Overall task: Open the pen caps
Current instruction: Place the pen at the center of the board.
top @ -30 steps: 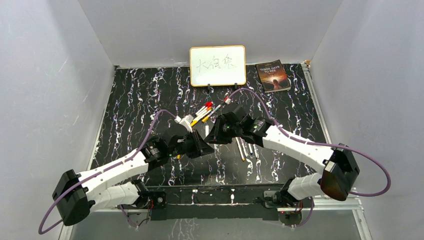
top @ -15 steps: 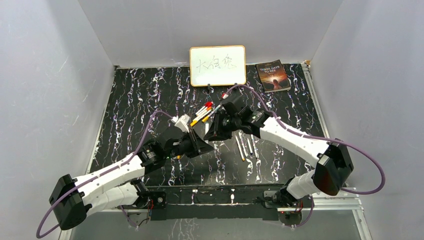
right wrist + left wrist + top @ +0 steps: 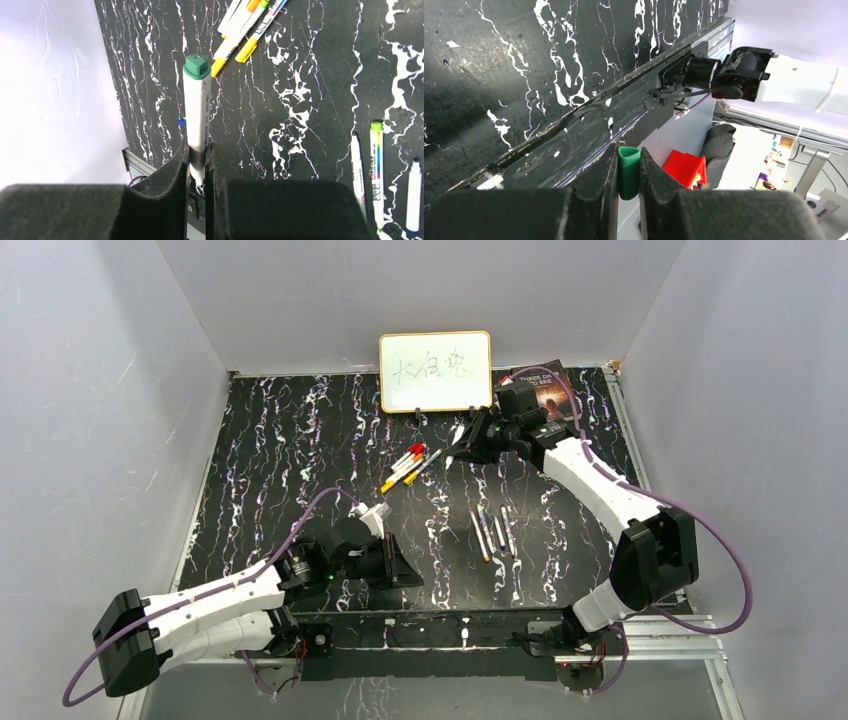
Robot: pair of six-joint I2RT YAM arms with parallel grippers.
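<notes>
My left gripper (image 3: 404, 568) is low near the table's front edge, shut on a stubby green pen cap (image 3: 628, 171) that stands upright between its fingers. My right gripper (image 3: 460, 448) is far back beside the whiteboard, shut on a white-barrelled pen (image 3: 197, 112) with a green end pointing away from the fingers. Its tip end is showing past the pads. Several capped pens (image 3: 405, 464) with red, yellow and orange caps lie in a bunch at mid-table, also in the right wrist view (image 3: 243, 27). Four pens (image 3: 495, 531) lie side by side to the right.
A small whiteboard (image 3: 435, 371) stands at the back centre with a book (image 3: 546, 392) to its right. The metal front rail (image 3: 624, 107) runs along the near table edge. A red bin (image 3: 684, 168) sits beyond that edge. Grey walls enclose three sides.
The grippers were together at mid-table. My left gripper has drawn back to the front edge with the green cap; my right has swung far back towards the whiteboard with the pen.
</notes>
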